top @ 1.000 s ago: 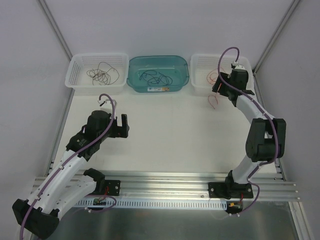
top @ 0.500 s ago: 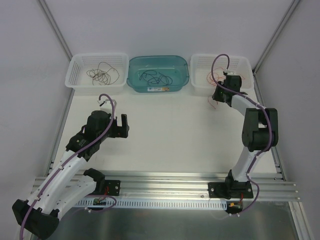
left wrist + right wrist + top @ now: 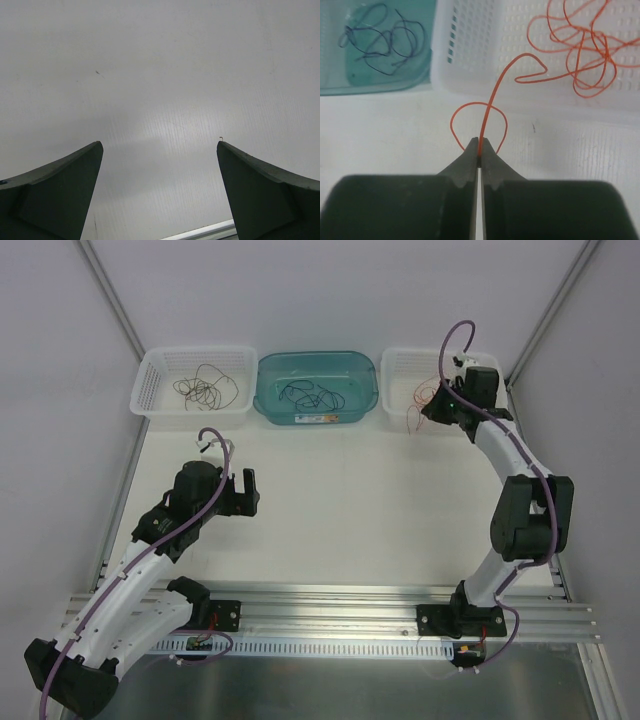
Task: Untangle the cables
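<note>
Orange-red cable (image 3: 492, 95) trails from its tangle in the right white basket (image 3: 465, 45) over the rim above the bench (image 3: 395, 130), pinched between the closed fingers of the right gripper (image 3: 479, 150), while the left gripper (image 3: 160, 145) hangs wide apart over the bench.

A red-orange cable (image 3: 491, 102) is showing bright between black jaws, and a red-orange tangle (image 3: 580, 50) is lying in a white basket (image 3: 470, 40) patterned with rows of small holes. Dark blue-black cables (image 3: 385, 42) are sitting in a translucent teal tub (image 3: 340, 65), while dark brownish cables (image 3: 205, 390) are resting in a second white perforated basket (image 3: 150, 380). The counter (image 3: 350, 500) is showing plain white, and purple leads (image 3: 444, 345) are running along white-and-black arms (image 3: 130, 585).
</note>
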`<state>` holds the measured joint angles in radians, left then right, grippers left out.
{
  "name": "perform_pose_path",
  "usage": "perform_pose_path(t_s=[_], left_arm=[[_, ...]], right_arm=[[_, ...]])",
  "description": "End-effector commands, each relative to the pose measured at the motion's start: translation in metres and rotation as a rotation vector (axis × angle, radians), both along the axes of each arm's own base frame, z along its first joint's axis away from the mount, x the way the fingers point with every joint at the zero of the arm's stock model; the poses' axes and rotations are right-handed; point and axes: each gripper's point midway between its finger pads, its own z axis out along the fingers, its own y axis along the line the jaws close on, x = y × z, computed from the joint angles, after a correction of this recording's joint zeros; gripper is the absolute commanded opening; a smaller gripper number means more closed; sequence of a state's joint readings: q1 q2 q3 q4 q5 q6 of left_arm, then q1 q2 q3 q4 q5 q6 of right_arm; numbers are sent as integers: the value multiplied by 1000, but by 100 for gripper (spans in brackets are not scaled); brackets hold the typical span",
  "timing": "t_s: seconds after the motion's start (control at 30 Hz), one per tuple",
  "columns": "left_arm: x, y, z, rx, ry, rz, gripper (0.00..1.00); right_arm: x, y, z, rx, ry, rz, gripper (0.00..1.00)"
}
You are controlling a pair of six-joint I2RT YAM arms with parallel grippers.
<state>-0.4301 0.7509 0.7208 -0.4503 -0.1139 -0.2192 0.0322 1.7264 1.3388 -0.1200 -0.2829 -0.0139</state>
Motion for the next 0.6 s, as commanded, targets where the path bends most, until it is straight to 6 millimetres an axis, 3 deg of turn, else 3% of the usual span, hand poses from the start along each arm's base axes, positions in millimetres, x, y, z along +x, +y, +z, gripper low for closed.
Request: perform_pose_path(t_s=[0.0, 0.1, 0.23, 0.33, 0.43, 0.47, 0.5, 0.57], left_arm=[[3, 1, 5, 0, -24, -4, 99], [3, 2, 5, 2, -26, -1, 99], [3, 2, 6, 4, -28, -1, 99], [3, 2, 6, 4, -29, -1, 99], [3, 3, 6, 6, -29, 2, 99], [3, 3, 5, 9, -27, 0, 99], [3, 3, 5, 8, -27, 1, 99], [3, 3, 5, 8, -29, 2, 99]], right_arm=[[13, 13, 100, 92, -181, 32, 1], [25, 12, 123, 100, -215, 12, 1], [56, -4, 155, 51, -295, -75, 1], [83, -23, 139, 0, -291, -162, 3], [108, -36, 110, -33, -233, -210, 8], [114, -37, 111, -36, -237, -211, 16], [121, -41, 89, -48, -200, -215, 23], [124, -43, 78, -68, -187, -209, 42]])
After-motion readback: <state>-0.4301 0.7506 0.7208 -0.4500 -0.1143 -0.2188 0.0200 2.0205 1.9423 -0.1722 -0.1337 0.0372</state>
